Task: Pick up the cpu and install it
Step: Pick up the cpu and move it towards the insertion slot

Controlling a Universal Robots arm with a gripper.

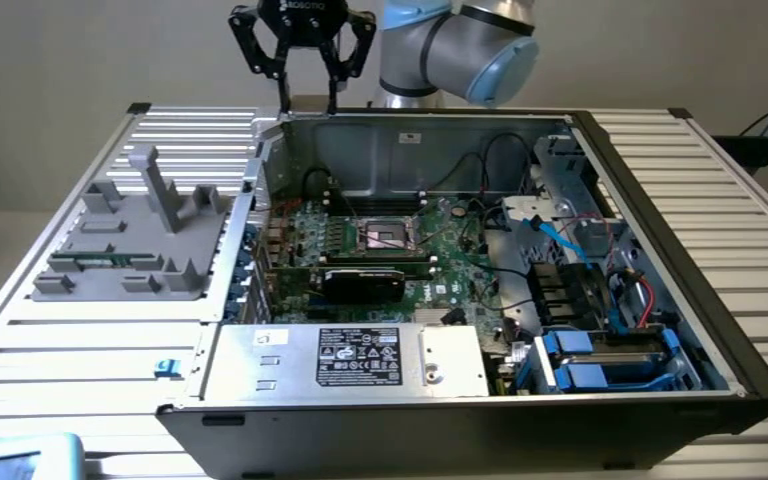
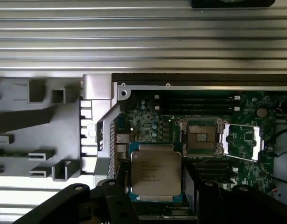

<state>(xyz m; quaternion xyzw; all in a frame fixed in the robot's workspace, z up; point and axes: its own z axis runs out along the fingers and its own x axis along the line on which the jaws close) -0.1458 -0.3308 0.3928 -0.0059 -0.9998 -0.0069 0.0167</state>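
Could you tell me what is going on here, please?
A Universal Robots arm's black gripper holds the cpu, a small flat square chip with a silvery-grey metal top. It hangs above the back edge of the open black computer case. On the green motherboard, the dark square socket lies open and empty; the cpu is not yet installed.

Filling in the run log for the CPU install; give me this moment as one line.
end effector: shut on cpu | position: raised above case | socket: open, empty
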